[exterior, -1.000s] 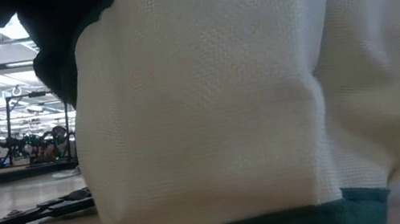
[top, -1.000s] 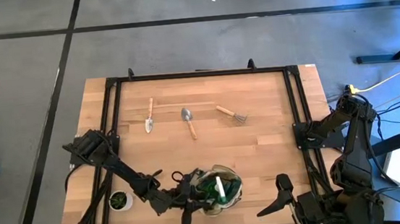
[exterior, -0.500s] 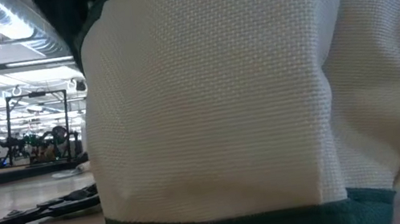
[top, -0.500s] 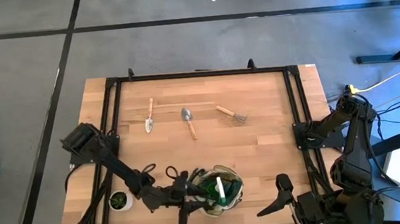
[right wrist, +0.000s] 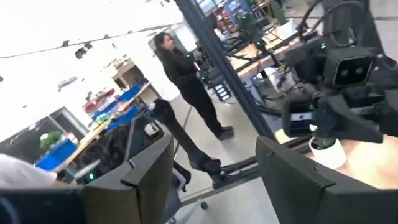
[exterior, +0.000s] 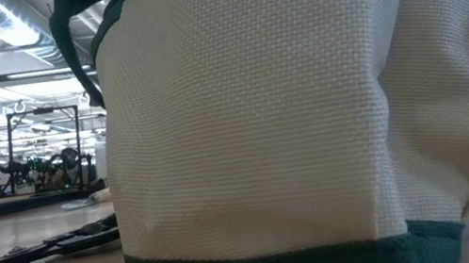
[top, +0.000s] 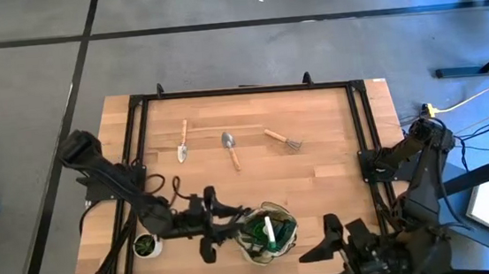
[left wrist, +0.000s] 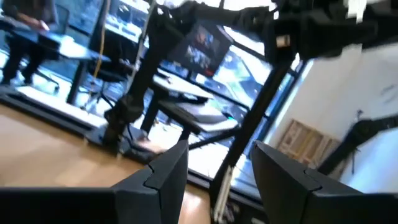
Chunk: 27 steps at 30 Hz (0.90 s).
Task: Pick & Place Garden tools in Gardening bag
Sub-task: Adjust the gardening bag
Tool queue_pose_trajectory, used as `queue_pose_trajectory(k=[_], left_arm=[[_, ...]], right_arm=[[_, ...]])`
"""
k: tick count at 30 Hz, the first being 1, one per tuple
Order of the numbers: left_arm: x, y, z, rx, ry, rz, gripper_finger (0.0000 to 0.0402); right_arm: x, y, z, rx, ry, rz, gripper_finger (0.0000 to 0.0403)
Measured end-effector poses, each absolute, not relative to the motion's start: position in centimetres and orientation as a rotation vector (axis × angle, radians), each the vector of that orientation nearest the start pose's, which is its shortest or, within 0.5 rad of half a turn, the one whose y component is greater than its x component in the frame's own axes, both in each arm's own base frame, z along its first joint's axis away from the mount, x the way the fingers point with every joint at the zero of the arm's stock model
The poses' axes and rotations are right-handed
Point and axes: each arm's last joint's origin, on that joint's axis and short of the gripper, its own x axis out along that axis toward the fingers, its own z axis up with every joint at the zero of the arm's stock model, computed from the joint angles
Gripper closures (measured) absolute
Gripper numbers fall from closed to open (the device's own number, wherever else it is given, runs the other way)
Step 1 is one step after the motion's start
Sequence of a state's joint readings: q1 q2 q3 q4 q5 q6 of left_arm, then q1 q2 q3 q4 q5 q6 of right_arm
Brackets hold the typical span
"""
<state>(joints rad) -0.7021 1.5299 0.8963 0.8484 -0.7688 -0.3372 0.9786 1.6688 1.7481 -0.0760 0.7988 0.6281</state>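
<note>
Cream woven fabric with green trim fills nearly all of the low view: gardening bag (exterior: pixel 307 110) right against that lens, hiding everything behind it. Seen from above, bag (top: pixel 266 233) at the near table (top: pixel 319 175) edge, contents partly readable only: green spray bottle (top: pixel 257 232), white trigger piece upright. Left pincer (top: pixel 211 239) just beside the bag's left rim, fingers spread, nothing between them. Right pincer (top: pixel 320 241) high at the near right corner, apart from the bag, fingers spread, empty. Narrow trowel (top: pixel 182 141), round trowel (top: pixel 230 149) and hand rake (top: pixel 282 139) in a row across the far half, well apart from both pincers. Small potted plant (top: pixel 146 245) near left. Person (right wrist: pixel 186 81) standing in the room beyond. No legible writing.
</note>
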Motion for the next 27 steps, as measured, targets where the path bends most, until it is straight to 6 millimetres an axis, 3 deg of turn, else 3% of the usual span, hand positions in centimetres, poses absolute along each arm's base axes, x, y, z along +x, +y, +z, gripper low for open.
queue_pose_trajectory(k=[6,13,19,24,27], left_arm=[[25.9,-19.2,29.9,-0.495,-0.188,0.067,0.0231],[26.0,-19.1,29.3,-0.494,-0.145,0.094,0.0231],[26.1,-19.0,28.9,-0.494,-0.120,0.136,0.0231],[26.1,-18.9,28.9,-0.495,-0.126,0.174,0.0231],[26.1,-18.8,28.9,-0.496,-0.129,0.195,0.0231]], right_arm=[[24.1,28.8,44.9,0.606,0.032,0.206,0.0171],[25.8,27.6,44.8,0.500,0.045,0.291,0.0171],[27.4,26.0,43.8,0.429,0.120,0.233,0.0171],[28.5,25.0,44.0,0.468,0.110,0.255,0.0171],[28.6,24.5,44.2,0.388,0.111,0.287,0.0171]])
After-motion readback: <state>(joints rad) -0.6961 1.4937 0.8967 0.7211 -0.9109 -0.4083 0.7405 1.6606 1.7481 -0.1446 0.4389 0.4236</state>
